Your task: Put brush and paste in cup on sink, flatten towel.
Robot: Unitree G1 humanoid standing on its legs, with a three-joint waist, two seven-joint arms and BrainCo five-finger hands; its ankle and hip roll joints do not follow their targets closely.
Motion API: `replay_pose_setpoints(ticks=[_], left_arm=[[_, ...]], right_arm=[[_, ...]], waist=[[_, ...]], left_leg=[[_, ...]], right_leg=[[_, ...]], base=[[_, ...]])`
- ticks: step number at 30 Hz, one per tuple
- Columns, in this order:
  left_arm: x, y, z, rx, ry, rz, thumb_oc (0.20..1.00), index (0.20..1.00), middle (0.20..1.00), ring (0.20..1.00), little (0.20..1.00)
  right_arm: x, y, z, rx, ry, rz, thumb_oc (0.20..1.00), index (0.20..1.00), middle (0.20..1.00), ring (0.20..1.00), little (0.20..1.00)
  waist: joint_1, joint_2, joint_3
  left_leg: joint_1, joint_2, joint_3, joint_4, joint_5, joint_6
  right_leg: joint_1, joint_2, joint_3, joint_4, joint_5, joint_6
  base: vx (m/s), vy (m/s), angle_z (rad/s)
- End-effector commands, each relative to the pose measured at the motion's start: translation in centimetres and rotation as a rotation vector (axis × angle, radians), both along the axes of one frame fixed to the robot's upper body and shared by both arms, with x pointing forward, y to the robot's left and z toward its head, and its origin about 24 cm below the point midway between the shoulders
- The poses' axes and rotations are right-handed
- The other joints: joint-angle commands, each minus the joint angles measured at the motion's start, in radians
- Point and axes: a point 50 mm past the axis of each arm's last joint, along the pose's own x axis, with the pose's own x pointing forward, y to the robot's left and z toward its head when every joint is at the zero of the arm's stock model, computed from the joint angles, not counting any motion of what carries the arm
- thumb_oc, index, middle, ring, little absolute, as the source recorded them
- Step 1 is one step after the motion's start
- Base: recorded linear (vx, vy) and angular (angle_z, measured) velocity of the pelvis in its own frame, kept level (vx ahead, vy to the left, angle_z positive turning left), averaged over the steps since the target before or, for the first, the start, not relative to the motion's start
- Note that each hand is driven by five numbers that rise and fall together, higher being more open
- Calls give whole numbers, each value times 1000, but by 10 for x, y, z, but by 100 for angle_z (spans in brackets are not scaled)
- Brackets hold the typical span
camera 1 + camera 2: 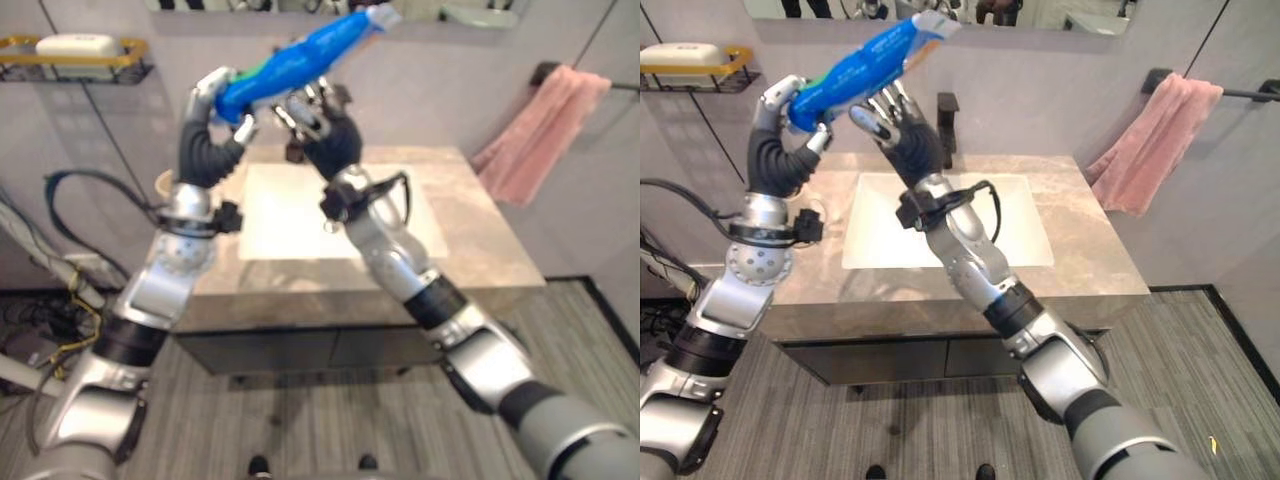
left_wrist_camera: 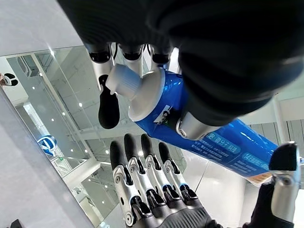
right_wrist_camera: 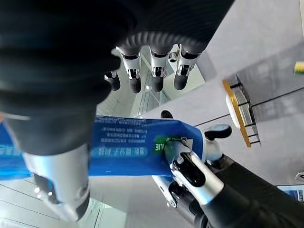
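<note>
My left hand is raised high over the sink, its fingers curled round the cap end of a blue toothpaste tube. The tube slants up toward the mirror, and its white cap shows between my left fingers. Just beside it, my right hand stands open with straight fingers pointing up. In the right wrist view the tube passes between those fingers and the thumb. A pink towel hangs bunched on a wall rail at the right.
Below the hands, a white basin is set in a stone counter, with a dark faucet behind it. A wire shelf holding a white soap bar hangs on the wall at upper left. Grey floor lies in front of the cabinet.
</note>
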Motion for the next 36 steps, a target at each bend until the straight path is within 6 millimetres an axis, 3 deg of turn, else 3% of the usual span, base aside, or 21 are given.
replay_pose_setpoints(ticks=[1,15,36], left_arm=[[-1,-8,40,-19,-170,-41,200,200,200,200,200],[1,-3,7,10,-63,-15,200,200,200,200,200],[2,-7,1,-13,-35,-30,200,200,200,200,200]], right_arm=[[-14,6,53,133,-175,52,1000,1000,1000,1000,1000],[-21,-4,72,157,-283,-47,1000,1000,1000,1000,1000],[-36,9,71,135,-328,-14,1000,1000,1000,1000,1000]], waist=[[17,-24,-42],[18,-24,-49],[11,-25,-47]], left_leg=[[48,27,-43,12,-104,9],[54,27,-42,12,-107,12],[59,26,-37,12,-107,17]], right_leg=[[23,-84,-38,5,-5,41],[26,-81,-34,5,-8,39],[22,-78,-19,5,-5,38]], base=[[0,0,0],[0,0,0],[0,0,0]])
